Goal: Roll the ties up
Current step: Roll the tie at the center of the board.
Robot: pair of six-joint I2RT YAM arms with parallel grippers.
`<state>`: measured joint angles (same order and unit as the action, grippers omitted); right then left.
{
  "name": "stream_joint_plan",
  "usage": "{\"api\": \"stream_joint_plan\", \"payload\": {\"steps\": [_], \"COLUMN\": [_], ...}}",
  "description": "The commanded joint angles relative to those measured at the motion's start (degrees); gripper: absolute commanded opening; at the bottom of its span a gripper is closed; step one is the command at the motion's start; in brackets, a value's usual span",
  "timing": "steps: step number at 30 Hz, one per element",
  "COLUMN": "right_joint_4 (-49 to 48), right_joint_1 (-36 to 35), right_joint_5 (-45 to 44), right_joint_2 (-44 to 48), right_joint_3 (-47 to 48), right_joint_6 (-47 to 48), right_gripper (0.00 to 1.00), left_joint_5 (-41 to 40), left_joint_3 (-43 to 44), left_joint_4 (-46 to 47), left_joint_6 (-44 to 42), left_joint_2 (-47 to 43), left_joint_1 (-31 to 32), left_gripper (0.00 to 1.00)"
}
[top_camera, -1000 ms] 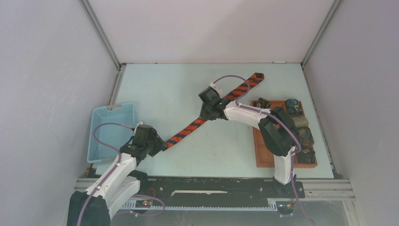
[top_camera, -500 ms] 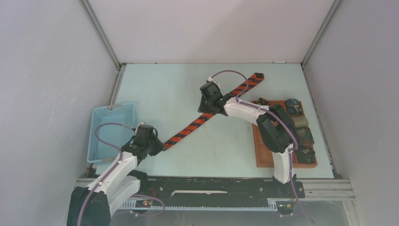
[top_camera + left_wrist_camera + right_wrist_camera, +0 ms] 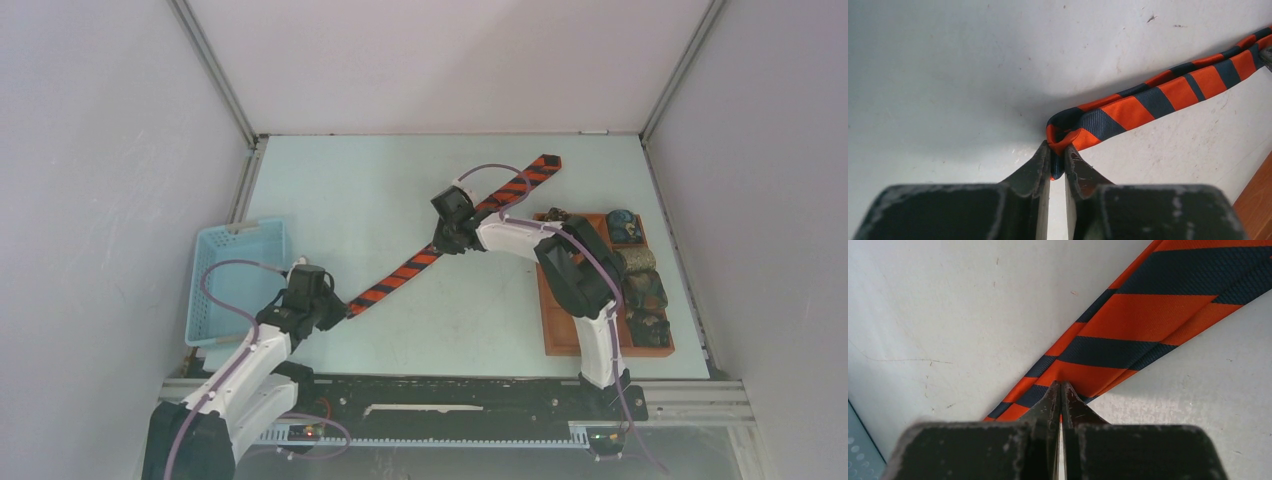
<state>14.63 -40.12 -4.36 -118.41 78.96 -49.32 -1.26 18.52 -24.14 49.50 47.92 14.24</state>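
Tie place: the striped tie (image 3: 400, 272) lies flat on the table (image 3: 330, 190), in 1 long line.
Long line: it runs on a slant, from its thin end near the left arm to its wide end at the far right.
Left gripper: the left gripper (image 3: 1057, 155) is squeezed onto the thin end, which is folded over a little between its fingers.
Right gripper: the right gripper (image 3: 1061, 390) has its fingers pressed together on the tie's edge, about halfway along.
Which way: from the left gripper, the rest of the tie goes away and to the right.
Nearer arm: the left arm has the end, so I think the roll starts there and goes up the line.
Left arm pose: bent low, close to its base, just beside the blue basket (image 3: 240, 228).
Right arm pose: reaching far out to the left, wrist tipped down.
Other ties: small rolled ties (image 3: 640, 290) sit in the brown tray (image 3: 560, 335), well apart on the right.
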Motion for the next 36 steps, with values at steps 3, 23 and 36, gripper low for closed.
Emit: {"api": "stream_joint_plan", "payload": {"steps": [3, 23, 36], "right_joint_4": [-0.33, -13.54, -15.47], "right_joint_1": [-0.47, -13.14, -15.93], "right_joint_5": [-1.88, 18.74, 23.46], "right_joint_2": [1.71, 3.11, -5.66], "right_joint_3": [-1.97, -0.05, 7.55], "right_joint_6": [0.68, 2.14, -0.68], "right_gripper": [0.0, 0.0, 0.0], "left_joint_5": [0.58, 0.82, 2.37], "left_joint_3": [0.78, 7.69, 10.36], "left_joint_4": [1.7, -6.66, -9.45], "left_joint_6": [-1.13, -1.58, -2.12], "left_joint_2": [-0.98, -2.63, -2.8], "left_joint_1": [-0.13, -0.18, -0.18], "left_gripper": [0.07, 0.0, 0.0]}}
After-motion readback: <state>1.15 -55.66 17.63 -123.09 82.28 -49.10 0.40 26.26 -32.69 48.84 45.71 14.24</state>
